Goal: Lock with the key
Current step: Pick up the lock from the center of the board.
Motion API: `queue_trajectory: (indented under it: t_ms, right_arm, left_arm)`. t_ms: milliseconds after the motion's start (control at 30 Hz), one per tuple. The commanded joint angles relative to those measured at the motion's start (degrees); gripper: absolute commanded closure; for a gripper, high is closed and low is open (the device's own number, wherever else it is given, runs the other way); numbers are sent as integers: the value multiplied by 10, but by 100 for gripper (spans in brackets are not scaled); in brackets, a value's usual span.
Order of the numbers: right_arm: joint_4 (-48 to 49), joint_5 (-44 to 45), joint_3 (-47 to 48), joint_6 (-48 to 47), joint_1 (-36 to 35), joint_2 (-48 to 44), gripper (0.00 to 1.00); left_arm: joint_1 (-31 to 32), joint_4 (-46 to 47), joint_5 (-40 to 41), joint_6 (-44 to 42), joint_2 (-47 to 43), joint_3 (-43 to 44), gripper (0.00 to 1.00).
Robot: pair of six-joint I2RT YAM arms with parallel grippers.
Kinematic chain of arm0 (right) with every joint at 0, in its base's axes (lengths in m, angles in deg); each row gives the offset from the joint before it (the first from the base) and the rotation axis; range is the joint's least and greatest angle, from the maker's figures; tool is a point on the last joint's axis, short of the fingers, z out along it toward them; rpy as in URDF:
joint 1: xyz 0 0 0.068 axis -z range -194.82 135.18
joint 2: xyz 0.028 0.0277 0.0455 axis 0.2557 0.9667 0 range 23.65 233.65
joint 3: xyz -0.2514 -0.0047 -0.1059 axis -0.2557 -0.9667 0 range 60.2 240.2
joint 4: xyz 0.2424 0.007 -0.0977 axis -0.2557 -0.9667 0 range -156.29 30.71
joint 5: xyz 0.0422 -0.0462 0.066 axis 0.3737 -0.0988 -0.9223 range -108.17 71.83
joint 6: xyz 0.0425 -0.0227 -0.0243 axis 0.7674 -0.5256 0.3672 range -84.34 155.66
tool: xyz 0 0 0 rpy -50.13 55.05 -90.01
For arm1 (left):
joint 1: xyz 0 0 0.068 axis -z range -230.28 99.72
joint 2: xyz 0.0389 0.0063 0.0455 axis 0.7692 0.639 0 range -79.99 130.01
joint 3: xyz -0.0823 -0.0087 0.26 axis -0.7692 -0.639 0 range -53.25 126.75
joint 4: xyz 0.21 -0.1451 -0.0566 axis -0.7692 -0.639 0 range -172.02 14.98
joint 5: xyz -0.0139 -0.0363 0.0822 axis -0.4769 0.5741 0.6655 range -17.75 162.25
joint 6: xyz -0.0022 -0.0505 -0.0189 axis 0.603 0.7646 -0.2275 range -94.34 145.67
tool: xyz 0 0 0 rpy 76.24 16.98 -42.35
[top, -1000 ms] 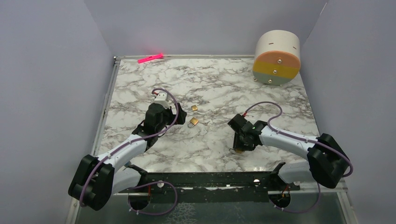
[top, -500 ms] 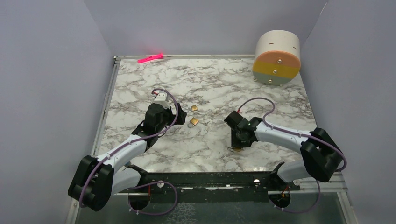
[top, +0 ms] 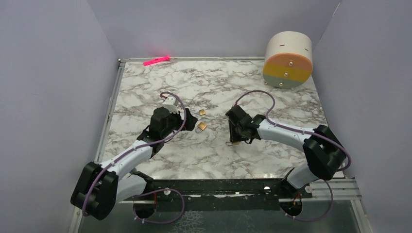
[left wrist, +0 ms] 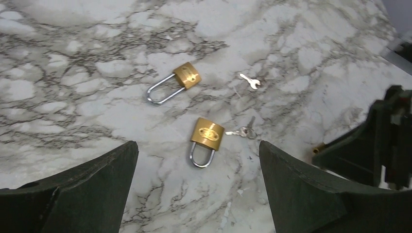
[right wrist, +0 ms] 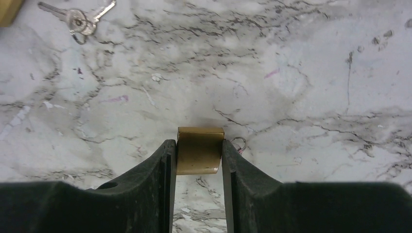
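A loose silver key (left wrist: 249,81) lies on the marble beyond two brass padlocks (left wrist: 180,82) (left wrist: 206,141). Two more keys on a ring (left wrist: 241,131) lie right of the nearer padlock and also show in the right wrist view (right wrist: 80,19). My left gripper (left wrist: 197,148) is open and empty, just short of the nearer padlock, with its fingers (left wrist: 82,189) wide apart. My right gripper (right wrist: 199,145) is shut on a third brass padlock (right wrist: 200,150) just above the table. A small wire ring (right wrist: 239,143) shows beside that padlock. Its shackle shows in the top view.
A round pastel-striped drum (top: 287,60) stands at the back right. A pink marker (top: 156,60) lies at the back left edge. The right arm (left wrist: 384,141) fills the right side of the left wrist view. Grey walls enclose the table (top: 204,82).
My right gripper has moved left and away from me with the padlock in it, closer to the two padlocks and keys. The left arm has not moved.
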Motion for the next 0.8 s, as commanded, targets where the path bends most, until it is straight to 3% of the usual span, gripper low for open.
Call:
queue_trajectory:
  t_ms: [0, 433, 767]
  right_arm:
    - [43, -28, 22, -34, -1, 4, 99]
    - [74, 11, 10, -36, 12, -69, 99]
    - [85, 11, 0, -41, 14, -95, 99]
  left_arm:
    - [9, 92, -167, -16, 4, 1, 7]
    - [72, 171, -360, -3, 100, 29, 11]
    - [101, 223, -326, 34, 155, 33, 13]
